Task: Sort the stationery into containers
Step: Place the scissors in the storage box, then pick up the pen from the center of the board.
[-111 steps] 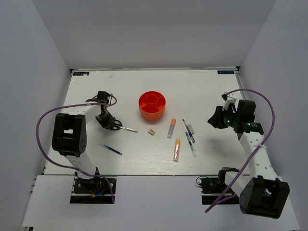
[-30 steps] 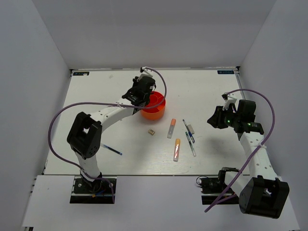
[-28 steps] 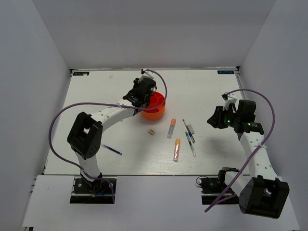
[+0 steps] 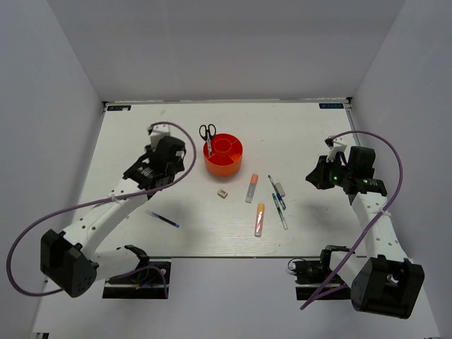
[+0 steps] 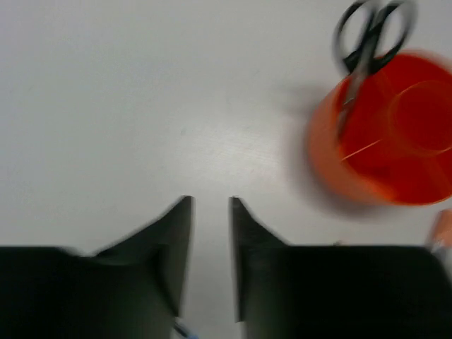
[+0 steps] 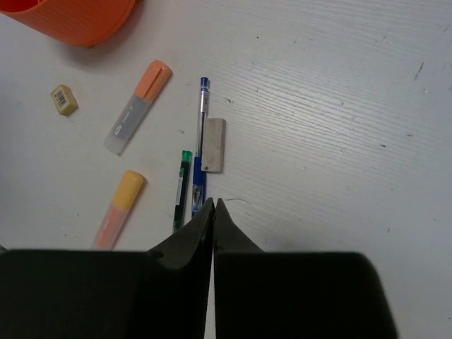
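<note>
The black-handled scissors (image 4: 207,133) stand blades-down in the round orange-red container (image 4: 224,154), handles sticking up at its left rim (image 5: 372,32). My left gripper (image 4: 171,154) hovers left of it, open and empty (image 5: 210,201). My right gripper (image 4: 311,176) is shut on nothing (image 6: 214,203), just right of a blue pen (image 6: 201,134), a green pen (image 6: 181,191) and the white eraser (image 6: 213,145). Two orange-and-white markers (image 4: 251,188) (image 4: 260,219) and a tan block (image 4: 222,192) lie in front of the container. Another blue pen (image 4: 164,219) lies near the left arm.
White walls close the table (image 4: 141,141) in at the back and on both sides. Purple cables loop off both arms. The left wrist view is blurred.
The left gripper has let go of the scissors, which now stand in the container, and the arm has drawn back to the left. The right arm has stayed put.
</note>
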